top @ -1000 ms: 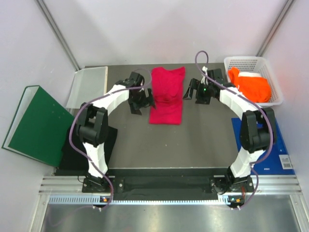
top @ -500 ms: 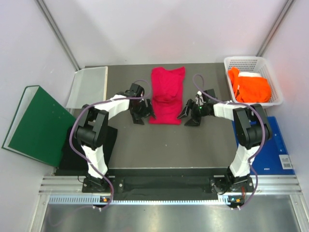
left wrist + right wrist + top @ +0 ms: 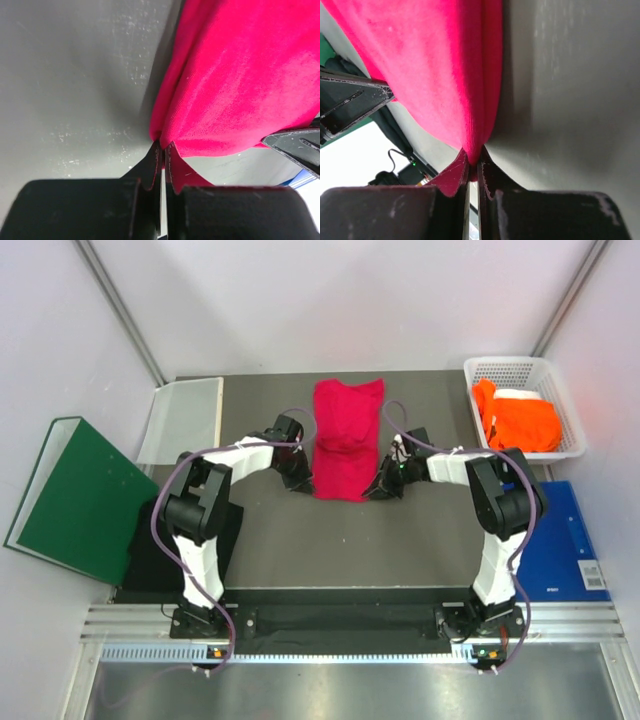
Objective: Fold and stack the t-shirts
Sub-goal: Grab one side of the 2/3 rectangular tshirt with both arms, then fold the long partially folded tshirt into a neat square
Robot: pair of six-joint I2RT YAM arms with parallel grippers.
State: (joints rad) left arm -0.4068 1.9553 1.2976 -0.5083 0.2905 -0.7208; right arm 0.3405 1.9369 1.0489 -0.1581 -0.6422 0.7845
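Note:
A crimson-pink t-shirt (image 3: 345, 440) lies folded into a long strip in the middle of the dark mat. My left gripper (image 3: 303, 480) is shut on its near left corner; the wrist view shows the cloth (image 3: 235, 75) pinched between the closed fingertips (image 3: 157, 155). My right gripper (image 3: 377, 486) is shut on the near right corner, with the pink fabric (image 3: 435, 65) caught between its tips. A bright orange t-shirt (image 3: 520, 420) is bunched up in the white basket (image 3: 480, 370) at the back right. No black t-shirt can be made out.
A dark green binder (image 3: 75, 500) lies at the left, a clear plastic sheet (image 3: 185, 420) behind it. A blue board (image 3: 565, 550) lies at the right by the right arm. A black pad (image 3: 150, 550) sits by the left arm's base.
Both grippers came down from beside the shirt's middle to its near corners, moved inward and shut on the cloth. The shirt's near edge has drawn in slightly.

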